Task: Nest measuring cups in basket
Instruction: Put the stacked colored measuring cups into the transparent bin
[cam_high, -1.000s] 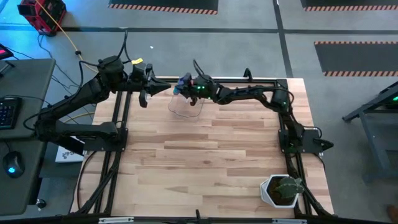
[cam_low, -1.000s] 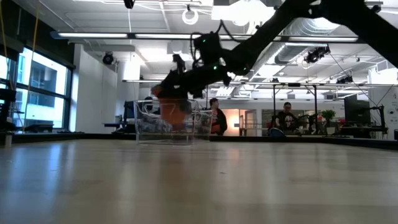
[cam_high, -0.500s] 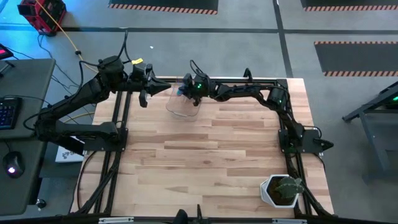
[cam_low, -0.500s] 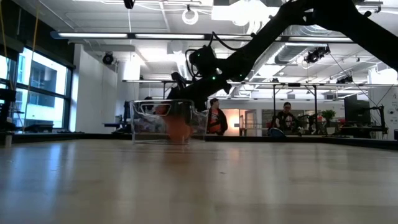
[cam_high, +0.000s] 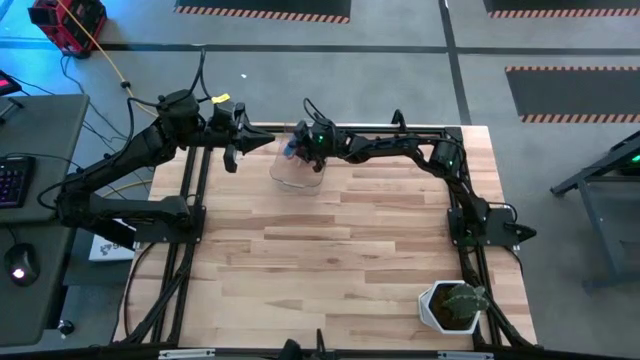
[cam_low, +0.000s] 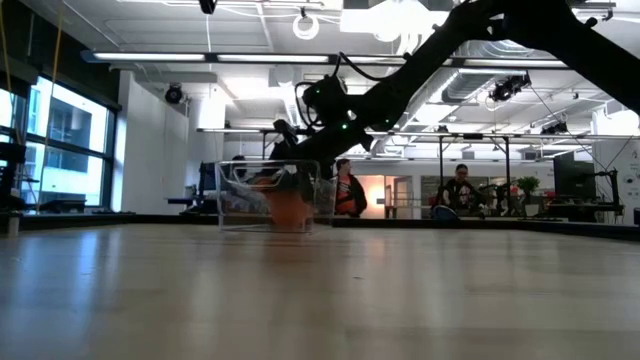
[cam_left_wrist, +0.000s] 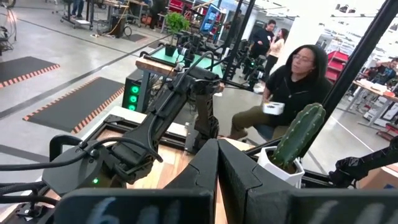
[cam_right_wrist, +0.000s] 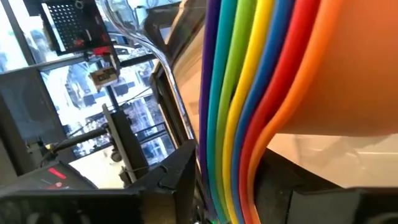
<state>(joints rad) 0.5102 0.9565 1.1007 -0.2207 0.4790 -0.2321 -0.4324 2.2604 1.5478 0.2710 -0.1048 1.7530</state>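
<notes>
Clear plastic basket (cam_high: 298, 170): sitting near the far edge of the table (cam_high: 330, 260), between the two arms, closer to the far-left corner than the far-right.
Measuring cups (cam_low: 289, 205): showing as an orange mass inside the basket in the low view; in the right wrist view the stacked rims are running as purple, green, yellow, blue, red and orange bands (cam_right_wrist: 249, 106), apparently nested already.
Right claw (cam_high: 297, 146): reaching down over the basket's far rim, its fingers (cam_right_wrist: 180, 180) lying right against the stack; whether they are clamping the cups or letting go, I cannot tell.
Left claw (cam_high: 240, 140): closed on nothing, waiting off the table's far-left corner, just beside the basket.
Risk, lift-out: if the fingers are not fully clear when the right arm is rising, the stack is likely coming up with them and tipping apart.
Risk, basket shift: the claw is working close to the light rim, so a sideways pull is liable to be dragging the basket toward the far edge.
Risk, crowding: the left claw is hanging near enough that a wide retreat could be brushing it.
White pot with plant (cam_high: 452, 306): standing at the near-right corner, well apart.
</notes>
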